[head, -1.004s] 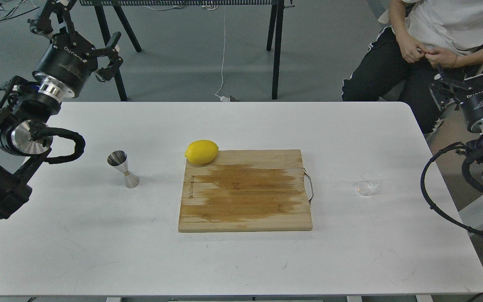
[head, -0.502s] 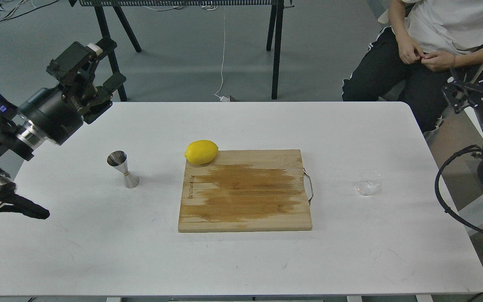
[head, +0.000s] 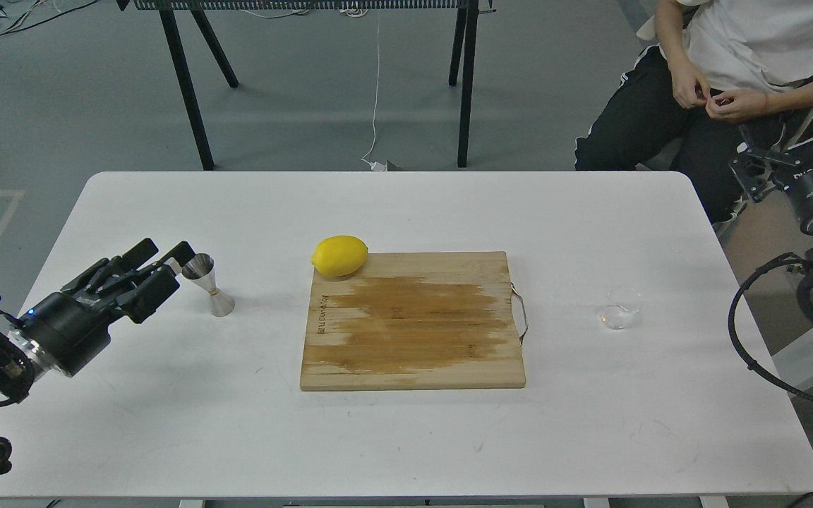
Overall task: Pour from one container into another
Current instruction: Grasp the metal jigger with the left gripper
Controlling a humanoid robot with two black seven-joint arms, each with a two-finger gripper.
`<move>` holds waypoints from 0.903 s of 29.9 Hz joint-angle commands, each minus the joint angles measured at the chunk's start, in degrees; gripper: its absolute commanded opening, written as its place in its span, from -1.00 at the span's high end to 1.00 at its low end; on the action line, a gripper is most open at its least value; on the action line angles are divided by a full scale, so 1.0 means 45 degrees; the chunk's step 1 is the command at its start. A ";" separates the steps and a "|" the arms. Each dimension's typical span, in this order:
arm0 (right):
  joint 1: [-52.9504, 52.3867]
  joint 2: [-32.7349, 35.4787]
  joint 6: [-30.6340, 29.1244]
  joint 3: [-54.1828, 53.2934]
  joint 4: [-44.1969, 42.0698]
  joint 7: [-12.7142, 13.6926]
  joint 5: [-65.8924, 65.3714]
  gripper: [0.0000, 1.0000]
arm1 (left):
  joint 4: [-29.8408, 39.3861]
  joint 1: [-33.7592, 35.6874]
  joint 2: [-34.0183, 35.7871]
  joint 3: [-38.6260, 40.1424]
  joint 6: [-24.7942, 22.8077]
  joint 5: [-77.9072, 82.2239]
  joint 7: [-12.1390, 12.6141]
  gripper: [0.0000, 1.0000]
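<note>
The shiny steel jigger [head: 207,284] stands upright on the white table [head: 406,437], left of centre. My left gripper [head: 166,250] hovers well above the table, left of it in my view, fingers pointing toward its upper cone, open and holding nothing. The small clear glass cup [head: 622,309] sits upright on the right side of the table, well apart from the jigger. My right gripper [head: 791,137] hangs beyond the table's right edge, high and far from the cup, its fingers spread open and empty.
A wooden cutting board [head: 413,321] with a metal handle lies in the middle between jigger and cup. A yellow lemon [head: 339,255] rests at its back-left corner. A seated person [head: 724,77] is behind the back-right corner.
My left arm has swung down from high at the back left but is still well above the table, beside the jigger. The right gripper shifted only slightly. Jigger, cup, lemon and board have not moved.
</note>
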State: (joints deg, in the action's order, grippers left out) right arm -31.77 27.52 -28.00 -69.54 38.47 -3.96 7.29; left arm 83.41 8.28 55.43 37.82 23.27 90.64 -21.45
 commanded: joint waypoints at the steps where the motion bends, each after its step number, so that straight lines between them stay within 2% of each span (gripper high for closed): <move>1: -0.0010 0.0017 0.0000 0.0121 -0.0014 -0.0019 0.0002 -1.00 | -0.1988 -0.0024 -0.0850 -0.0240 0.0238 0.1884 0.0118 -0.62; 5: 0.0010 0.0075 0.0000 0.0121 -0.0014 -0.0019 0.0002 -1.00 | -0.4801 0.0054 -0.2373 -0.0338 0.0997 0.4424 0.0158 -0.58; 7: 0.0010 0.0075 0.0000 0.0121 -0.0014 -0.0019 0.0002 -1.00 | -0.5895 0.0132 -0.2940 -0.0357 0.1050 0.5129 0.0158 -0.58; 13: 0.0010 0.0075 0.0000 0.0121 -0.0014 -0.0019 0.0002 -1.00 | -0.8221 0.0971 -0.4484 -0.0416 0.1050 0.5367 0.0118 -0.58; 21: 0.0010 -0.0003 0.0000 0.0140 -0.0014 -0.0038 0.0002 -1.00 | -0.8711 0.1693 -0.5364 -0.0650 0.1050 0.5406 0.0177 -0.58; 27: -0.0010 -0.0022 0.0000 0.0121 -0.0014 -0.0039 0.0002 -1.00 | -1.0351 0.2670 -0.6262 -0.1293 0.1050 0.5347 0.0177 -0.54</move>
State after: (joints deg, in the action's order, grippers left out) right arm -31.76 27.44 -28.00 -68.91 38.41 -4.12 7.29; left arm 40.03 18.40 28.92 33.65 28.01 114.96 -20.55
